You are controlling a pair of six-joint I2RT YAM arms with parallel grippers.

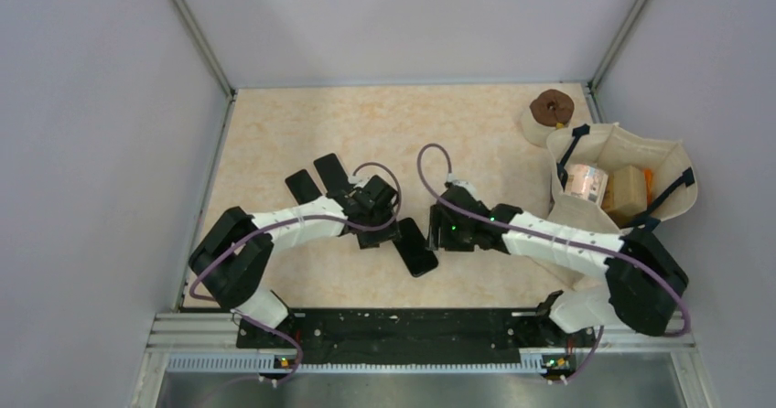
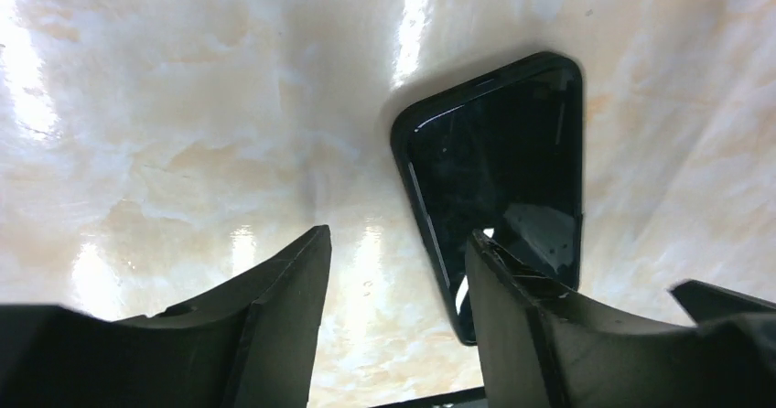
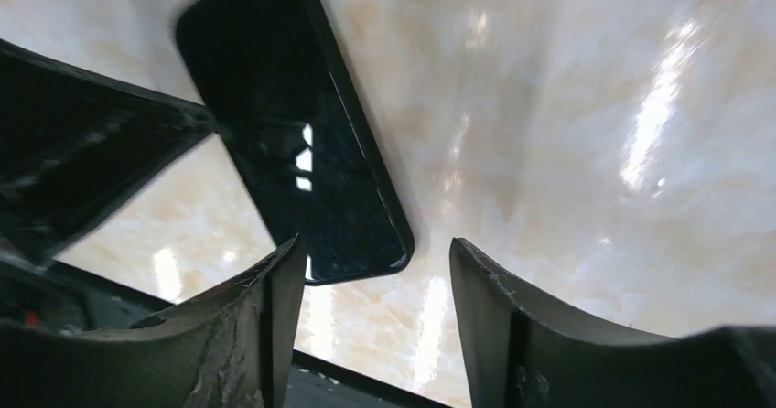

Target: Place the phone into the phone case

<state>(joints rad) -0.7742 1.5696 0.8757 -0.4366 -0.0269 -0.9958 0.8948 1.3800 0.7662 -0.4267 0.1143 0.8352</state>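
A black phone (image 1: 417,247) lies flat on the marbled table between my two grippers. Its glossy screen faces up and a dark raised rim runs round it, like a case; I cannot tell phone and case apart. The phone (image 2: 499,166) sits ahead and right of my left gripper (image 2: 398,248), which is open and empty, its right finger (image 2: 522,316) covering the phone's near corner. Ahead and left of my open, empty right gripper (image 3: 373,257), the phone (image 3: 293,138) also shows. Seen from above, the left gripper (image 1: 388,229) and right gripper (image 1: 446,234) flank the phone.
Two more flat black slabs (image 1: 316,177) lie side by side behind the left arm. A cream tote bag (image 1: 586,214) with boxes inside stands at the right, and a brown roll (image 1: 552,110) sits behind it. A black rail (image 1: 393,330) runs along the near edge.
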